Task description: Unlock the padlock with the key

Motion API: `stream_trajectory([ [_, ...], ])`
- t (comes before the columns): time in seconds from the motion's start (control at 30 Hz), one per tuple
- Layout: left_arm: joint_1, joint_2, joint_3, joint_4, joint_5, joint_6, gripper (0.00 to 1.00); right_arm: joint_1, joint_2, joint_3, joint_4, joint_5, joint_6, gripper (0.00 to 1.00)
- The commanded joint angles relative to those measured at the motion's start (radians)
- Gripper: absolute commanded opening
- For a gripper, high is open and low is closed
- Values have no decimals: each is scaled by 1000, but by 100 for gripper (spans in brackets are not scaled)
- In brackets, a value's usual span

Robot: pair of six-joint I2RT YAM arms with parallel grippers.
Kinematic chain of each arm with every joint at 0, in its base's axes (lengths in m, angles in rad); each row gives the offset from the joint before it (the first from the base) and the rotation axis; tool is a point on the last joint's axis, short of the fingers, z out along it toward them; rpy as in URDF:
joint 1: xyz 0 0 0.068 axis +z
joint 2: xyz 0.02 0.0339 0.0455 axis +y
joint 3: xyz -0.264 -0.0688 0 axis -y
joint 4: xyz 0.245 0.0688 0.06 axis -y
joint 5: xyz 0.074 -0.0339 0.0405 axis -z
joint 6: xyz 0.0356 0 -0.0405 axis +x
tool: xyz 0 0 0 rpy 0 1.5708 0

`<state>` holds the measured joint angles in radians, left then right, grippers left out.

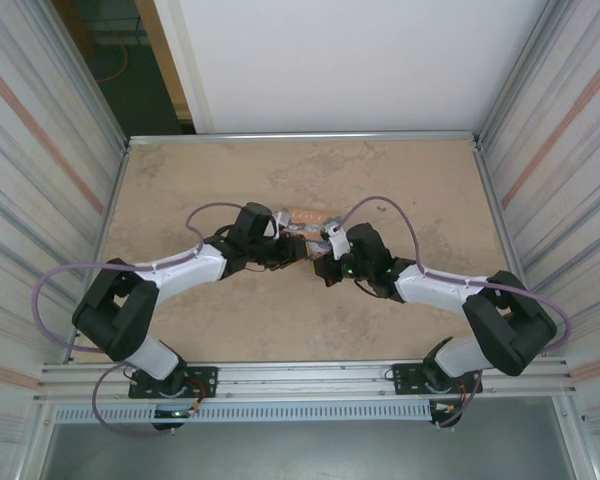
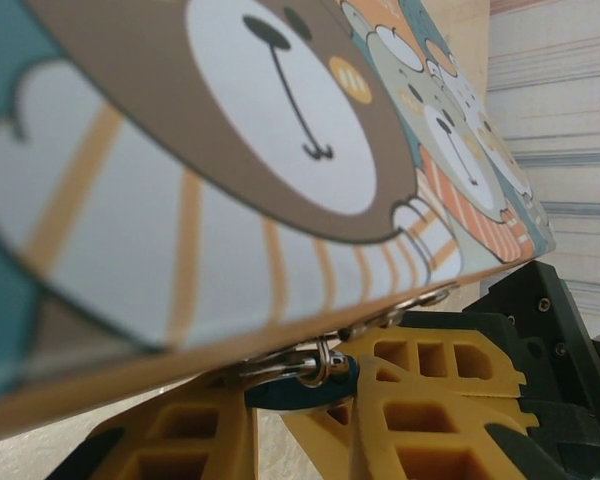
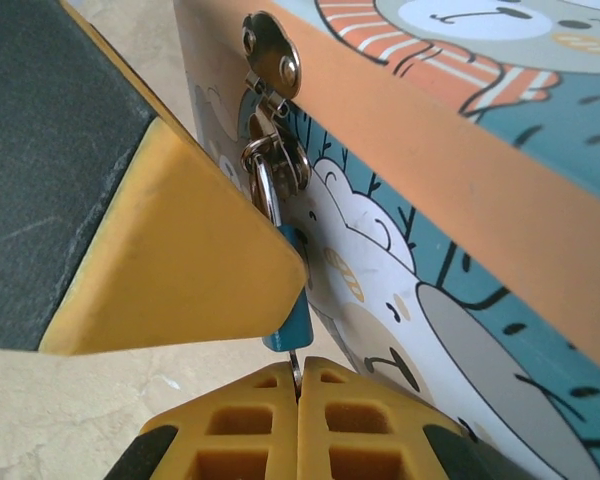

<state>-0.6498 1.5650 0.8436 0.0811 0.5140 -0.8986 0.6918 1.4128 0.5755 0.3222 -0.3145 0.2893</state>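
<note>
My right gripper (image 3: 298,388) is pinched tight on the key (image 3: 296,366), seated in the padlock (image 3: 292,322). Left gripper (image 2: 300,400) narrow, clamping the padlock. Risk: off-axis twist, and the key bends or slips out.

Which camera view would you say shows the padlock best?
The right wrist view: the padlock hangs from the hasp, its teal body and shackle close and sharp. The left wrist view catches a teal sliver under the box edge; from the top it is too small to tell.
</note>
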Motion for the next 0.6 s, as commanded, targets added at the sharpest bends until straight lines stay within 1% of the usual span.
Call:
stream_trajectory([
  [0.0,-51,38,-26,66,139,-6,5,5,-8,-17,204,-12,38,0],
  [0.2,-52,93,-39,114,145,-20,12,5,15,-90,217,4,66,0],
  [0.4,-52,100,-53,128,133,-28,24,4,54,-112,225,5,78,0],
  [0.57,-50,97,-63,129,127,-33,31,-2,78,-117,222,11,80,0],
])
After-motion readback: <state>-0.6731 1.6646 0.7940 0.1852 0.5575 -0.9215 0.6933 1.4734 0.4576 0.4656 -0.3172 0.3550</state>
